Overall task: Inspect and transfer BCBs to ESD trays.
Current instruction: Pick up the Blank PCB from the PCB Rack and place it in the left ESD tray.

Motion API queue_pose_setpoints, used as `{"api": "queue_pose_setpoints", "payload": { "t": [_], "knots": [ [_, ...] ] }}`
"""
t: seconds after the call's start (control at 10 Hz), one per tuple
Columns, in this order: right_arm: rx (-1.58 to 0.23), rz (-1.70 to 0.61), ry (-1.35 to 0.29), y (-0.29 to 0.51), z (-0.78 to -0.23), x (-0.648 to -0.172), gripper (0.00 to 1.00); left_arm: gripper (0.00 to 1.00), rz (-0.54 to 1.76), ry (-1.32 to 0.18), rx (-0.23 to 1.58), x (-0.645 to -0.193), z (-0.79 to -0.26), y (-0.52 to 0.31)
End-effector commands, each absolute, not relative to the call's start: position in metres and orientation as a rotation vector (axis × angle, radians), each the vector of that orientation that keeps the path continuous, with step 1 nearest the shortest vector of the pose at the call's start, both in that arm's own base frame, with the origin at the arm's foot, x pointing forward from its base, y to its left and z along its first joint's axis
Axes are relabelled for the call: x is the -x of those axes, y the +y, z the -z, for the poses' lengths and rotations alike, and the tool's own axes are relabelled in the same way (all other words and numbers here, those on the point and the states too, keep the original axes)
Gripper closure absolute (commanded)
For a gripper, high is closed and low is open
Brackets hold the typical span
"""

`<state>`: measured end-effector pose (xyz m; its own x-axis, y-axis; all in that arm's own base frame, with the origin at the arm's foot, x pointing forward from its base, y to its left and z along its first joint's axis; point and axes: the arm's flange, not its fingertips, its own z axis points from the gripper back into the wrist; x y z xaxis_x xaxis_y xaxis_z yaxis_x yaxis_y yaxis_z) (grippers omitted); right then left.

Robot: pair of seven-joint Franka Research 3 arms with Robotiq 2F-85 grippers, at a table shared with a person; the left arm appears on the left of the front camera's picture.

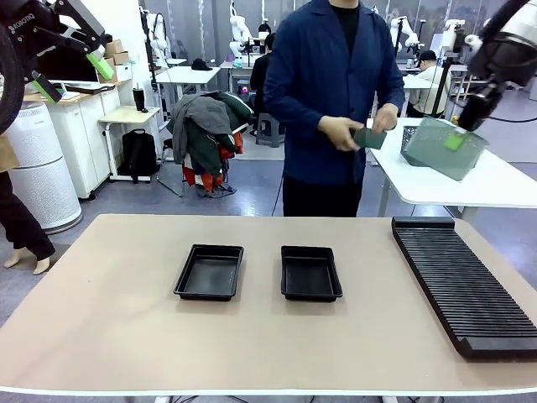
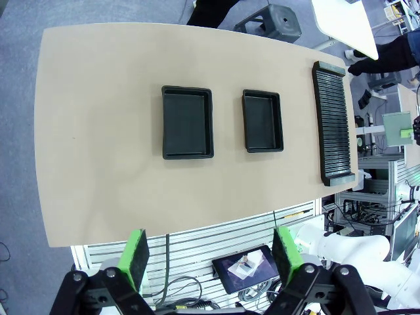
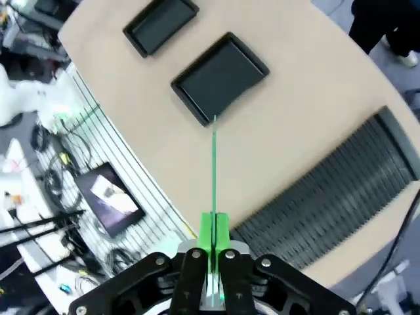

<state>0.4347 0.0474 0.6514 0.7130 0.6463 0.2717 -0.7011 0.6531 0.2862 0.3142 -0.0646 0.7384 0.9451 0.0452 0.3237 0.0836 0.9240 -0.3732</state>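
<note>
My two black trays lie side by side, a little apart, at the middle of the table (image 1: 109,327). The left tray (image 1: 209,272) and the right tray (image 1: 311,274) both have bare floors. One board (image 1: 445,147), pale green and speckled, hangs tilted in the air at the far right, pinched by its edge in my right gripper (image 1: 457,138). Seen along my fingers, it is edge-on, a thin green line. At the far side, the person's hands (image 1: 341,132) hold a darker board (image 1: 369,138).

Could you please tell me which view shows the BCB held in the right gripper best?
The front view: the BCB turns its broad, pale speckled face to the camera there, pinched in the right gripper. The right wrist view shows it edge-on, as a thin green line. The left wrist view shows it small and far off.
</note>
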Motion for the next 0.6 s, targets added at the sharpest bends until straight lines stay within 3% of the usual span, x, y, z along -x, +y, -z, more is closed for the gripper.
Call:
{"api": "queue_pose_setpoints", "payload": {
  "t": [0.0,0.2,0.5],
  "knots": [
    [-0.360,-0.700,-0.190,0.067,-0.643,-0.418,0.97,0.00,0.026,-0.331,0.403,-0.314,-0.737,-0.065],
    [-0.389,-0.733,-0.174,0.084,-0.638,-0.403,0.97,0.00,0.026,-0.331,0.403,-0.314,-0.737,-0.065],
    [-0.423,-0.661,0.063,0.083,-0.657,-0.287,0.97,0.00,0.026,-0.331,0.403,-0.314,-0.737,-0.065]
  ]
}}
